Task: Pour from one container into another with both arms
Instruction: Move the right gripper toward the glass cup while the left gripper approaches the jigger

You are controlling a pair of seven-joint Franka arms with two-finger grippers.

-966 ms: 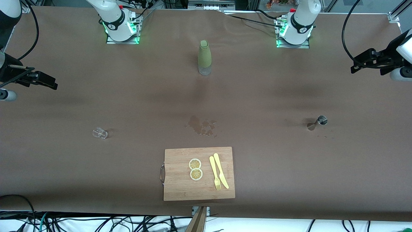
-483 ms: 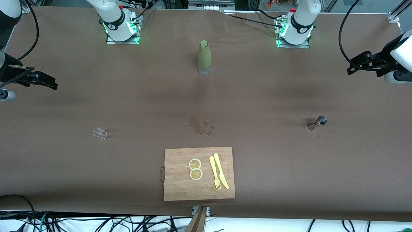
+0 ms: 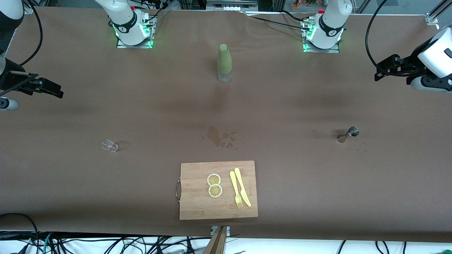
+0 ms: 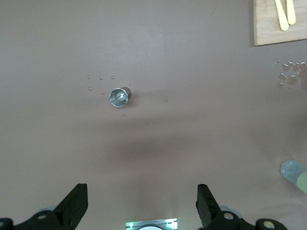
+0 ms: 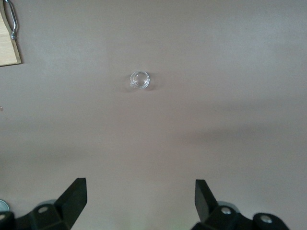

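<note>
Nothing picked up yet. The left tool point(image 4: 139, 211) hangs high over the table point(image 3: 282, 106) at the left arm's end, fingers spread wide, empty, with the steel jigger point(image 3: 349, 134) standing upright below. The right tool point(image 5: 139, 206), also spread and empty, hangs at the right arm's end above the glass cup point(image 3: 109, 145). My guess is each container sits at its own arm's end so each arm grabs one.

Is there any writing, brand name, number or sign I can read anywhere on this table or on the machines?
None can be read.
Marks on the dark bands at both arm bases: too small to read.
Bottle, glass cup, jigger, cutting board: no label shows.
Left gripper and right gripper, both open above the table: no lettering shows.
</note>
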